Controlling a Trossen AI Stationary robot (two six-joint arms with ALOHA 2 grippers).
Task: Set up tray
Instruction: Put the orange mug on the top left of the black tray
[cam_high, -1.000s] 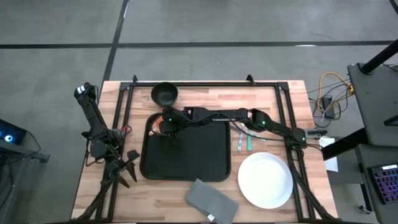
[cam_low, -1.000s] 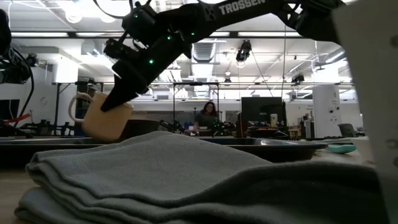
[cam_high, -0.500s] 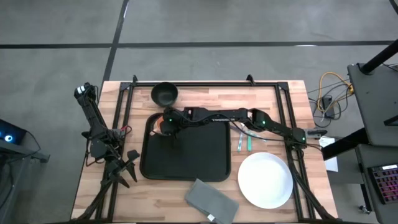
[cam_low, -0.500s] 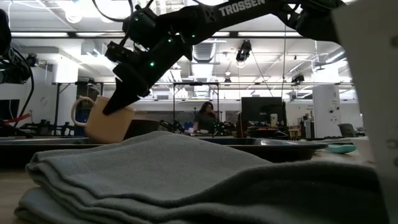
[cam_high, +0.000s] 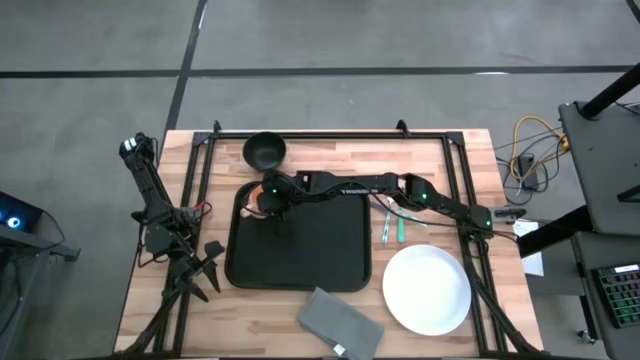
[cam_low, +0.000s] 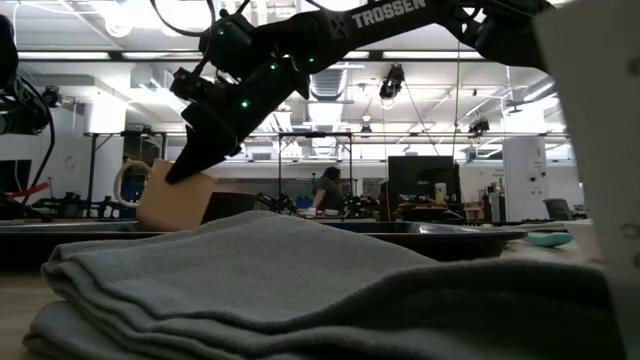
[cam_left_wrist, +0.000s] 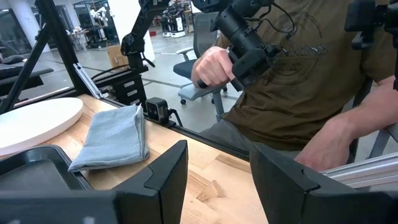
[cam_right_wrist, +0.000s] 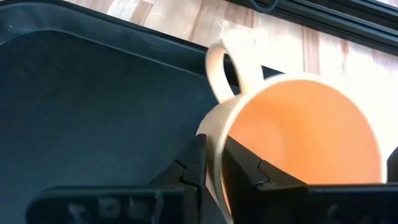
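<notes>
Setting cup (cam_right_wrist: 292, 143) on tray (cam_high: 300, 250), mid-table.
My right gripper (cam_right_wrist: 211, 163) pinches the cup's rim at the tray's far-left corner; left gripper (cam_left_wrist: 214, 174) waits part open. Bowl (cam_high: 265, 151), plate (cam_high: 427, 289), napkin (cam_high: 340, 322), cutlery (cam_high: 392, 226) remain outside.

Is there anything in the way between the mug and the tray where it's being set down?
Nothing visible. The right gripper pinches the mug by its rim over the tray's far left corner, and the tray floor there is bare.
</notes>
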